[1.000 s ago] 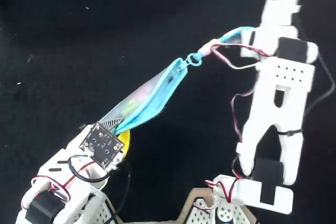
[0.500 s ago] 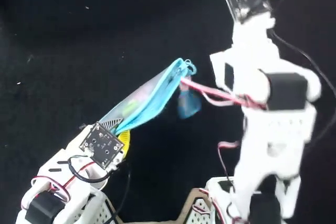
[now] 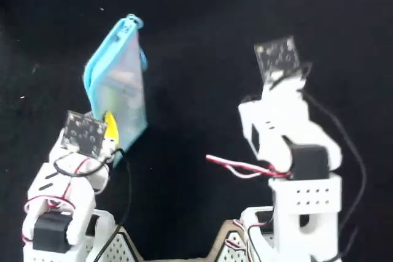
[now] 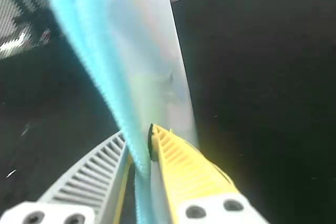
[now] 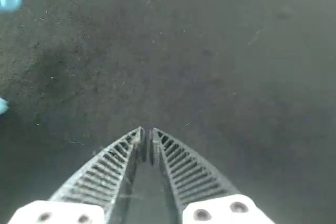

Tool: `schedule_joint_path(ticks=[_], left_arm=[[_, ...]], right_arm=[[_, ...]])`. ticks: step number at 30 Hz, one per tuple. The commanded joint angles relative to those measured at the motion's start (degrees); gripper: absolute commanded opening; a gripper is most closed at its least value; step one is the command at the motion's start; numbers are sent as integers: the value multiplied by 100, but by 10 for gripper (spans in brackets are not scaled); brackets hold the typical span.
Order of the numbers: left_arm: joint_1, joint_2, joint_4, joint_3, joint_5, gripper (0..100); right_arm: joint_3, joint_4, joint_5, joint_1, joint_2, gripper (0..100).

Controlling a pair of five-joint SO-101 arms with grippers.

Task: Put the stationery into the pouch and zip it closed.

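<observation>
Blue pouch [image 3: 116,84] is looking zipped and filled, task seemingly finishing; my left pincer [image 4: 139,134] is pinching its edge, my right pincer [image 5: 146,135] is sitting pressed together, empty.

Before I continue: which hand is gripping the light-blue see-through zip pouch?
The left hand, with the yellow finger, clamps the light-blue see-through zip pouch; the right hand is shut, holding nothing.
</observation>
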Motion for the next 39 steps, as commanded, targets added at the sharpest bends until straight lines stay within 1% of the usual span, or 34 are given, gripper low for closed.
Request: schedule_joint_path(ticks=[1,4,8,10,13,15,18,20,23,25,27,30,33,35,39], left_arm=[[-497,747,-176,-1042,-387,30],[-567,1723,-334,-1543,-659,30],[-673,3147,-756,-2404,-651,30],[-708,3859,-862,-2870,-651,30],[-673,4905,-879,-3582,-651,30],[-497,5600,-862,-4022,-642,30],[-31,6541,-870,-4629,-642,30],[242,7130,-879,-5165,-668,30],[470,7956,-844,-6062,-686,30],[664,8396,-791,-6501,-677,30],[892,8651,-440,-6765,-677,30],[1270,8782,-62,-6747,-677,30],[1516,8870,-79,-6571,-659,36],[1631,8949,-114,-6519,-651,75],[1710,9196,-132,-6554,-651,211]], right_arm=[[1262,-774,-387,-97,-681,11],[2009,-1363,-607,-70,-1103,11],[2993,-2022,-703,-97,-1613,15],[3310,-2321,-695,-88,-1833,15],[3547,-2462,-695,-88,-2141,15],[3582,-2444,-695,-70,-2325,15],[3635,-2435,-695,-44,-2527,15],[3723,-2435,-695,53,-2651,15],[3749,-2444,-703,246,-2818,15],[3749,-2444,-703,352,-2905,15],[3758,-2444,-703,422,-2967,15],[3758,-2435,-703,422,-2985,15],[3758,-2418,-703,404,-2967,15],[3732,-2295,-703,404,-2985,15],[3714,-2251,-703,404,-2985,15]])
